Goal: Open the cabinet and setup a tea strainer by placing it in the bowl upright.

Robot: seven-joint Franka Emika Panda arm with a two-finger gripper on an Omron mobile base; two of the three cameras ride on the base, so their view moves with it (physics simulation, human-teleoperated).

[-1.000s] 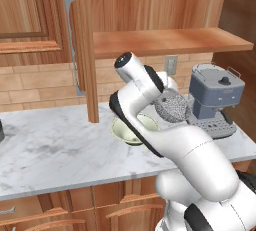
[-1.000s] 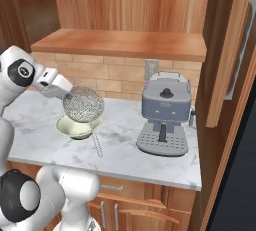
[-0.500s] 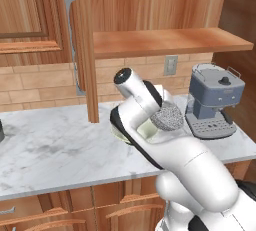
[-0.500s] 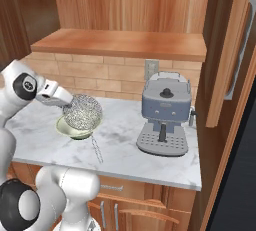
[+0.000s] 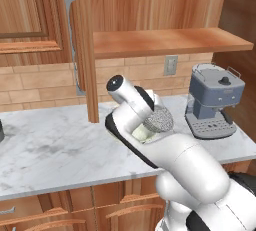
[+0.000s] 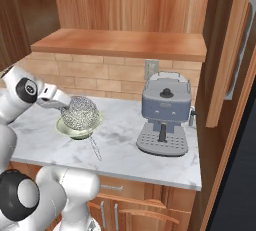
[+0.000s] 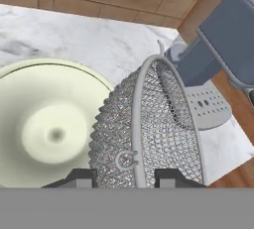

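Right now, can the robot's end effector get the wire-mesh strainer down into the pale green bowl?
Probably yes. The end effector holds the silver wire-mesh tea strainer right over the pale cream-green round bowl, the bowl's hollow looks bare, and nothing stands between them.

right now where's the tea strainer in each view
Left base view: tea strainer centre, beside the arm's wrist.
Right base view: left of centre, over the bowl.
Hand view: lower centre, right of the bowl.
Shared landmark: grey coffee machine.

Glossy white rounded arm (image 5: 190, 170) with dark joint caps and small dark fingertips (image 7: 82, 177).
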